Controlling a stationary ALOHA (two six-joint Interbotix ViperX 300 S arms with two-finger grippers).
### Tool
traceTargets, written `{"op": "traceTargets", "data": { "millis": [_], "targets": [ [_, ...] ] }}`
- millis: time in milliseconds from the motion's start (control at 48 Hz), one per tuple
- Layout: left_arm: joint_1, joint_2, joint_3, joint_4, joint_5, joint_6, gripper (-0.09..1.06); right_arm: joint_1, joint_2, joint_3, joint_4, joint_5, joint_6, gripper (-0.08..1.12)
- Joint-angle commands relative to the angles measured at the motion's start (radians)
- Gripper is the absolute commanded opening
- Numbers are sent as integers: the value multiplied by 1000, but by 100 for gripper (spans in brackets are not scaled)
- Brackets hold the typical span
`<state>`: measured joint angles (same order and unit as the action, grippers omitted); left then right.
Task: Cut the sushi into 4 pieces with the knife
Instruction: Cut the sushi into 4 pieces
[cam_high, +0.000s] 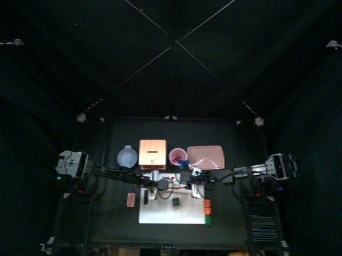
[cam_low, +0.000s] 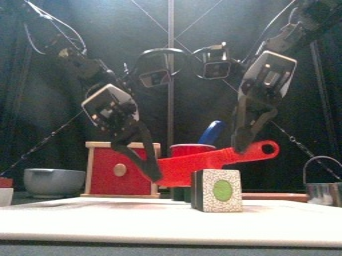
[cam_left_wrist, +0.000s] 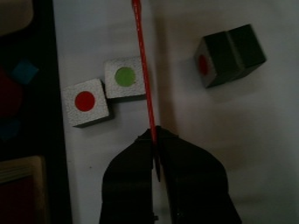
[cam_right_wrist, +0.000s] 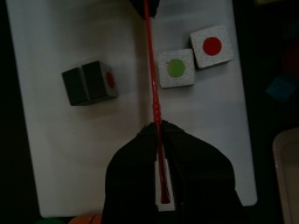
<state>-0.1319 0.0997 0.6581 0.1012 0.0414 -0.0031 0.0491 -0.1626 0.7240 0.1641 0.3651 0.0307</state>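
The toy sushi roll lies in three parts on the white cutting board (cam_right_wrist: 47, 131): a two-slice block (cam_right_wrist: 91, 83) on one side, and a green-centred slice (cam_right_wrist: 176, 67) just beside a red-centred slice (cam_right_wrist: 211, 45) on the other. The red toy knife (cam_low: 214, 157) hangs tilted over the gap between them. The left gripper (cam_low: 144, 165) is clamped on its lower end and the right gripper (cam_low: 250, 148) on the higher end. Behind stand a wooden box (cam_low: 118, 168), a red cup (cam_low: 191, 151) and a blue-grey bowl (cam_low: 51, 182)
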Motion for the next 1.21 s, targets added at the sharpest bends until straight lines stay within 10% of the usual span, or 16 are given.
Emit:
{"op": "traceTargets", "data": {
  "millis": [21,521,1208],
  "targets": [
    [-46,-25,-40,-20,-6,3,40,14,-32,-2,32,-5,2,34],
    [-110,8,-63,-117,-12,5,40,34,-12,38,71,-15,2,34],
    [-117,14,-69,-124,5,3,40,41,6,31,72,-25,2,34]
  ]
}}
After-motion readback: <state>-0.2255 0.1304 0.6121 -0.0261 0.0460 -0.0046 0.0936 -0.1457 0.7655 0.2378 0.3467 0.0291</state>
